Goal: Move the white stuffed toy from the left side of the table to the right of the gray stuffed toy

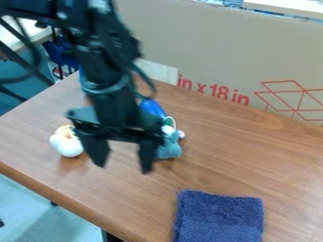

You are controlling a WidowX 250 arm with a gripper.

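Note:
The gripper (124, 166) hangs above the left half of the wooden table, open, with nothing between its fingers. Just left of it sits a white, rounded object (65, 142) with a yellowish top. Behind and to the right of the right finger is a teal, soft-looking item (170, 146), partly covered by the gripper. A blue object (152, 108) lies behind that, with small white and green parts between the two. Toward the front right, a folded dark blue cloth (219, 216) lies flat on the table.
A tall cardboard panel (208, 52) with red print stands along the back edge of the table (265, 160). The table's left front edge drops to a light blue floor (38, 208). Cables hang by the arm at the upper left.

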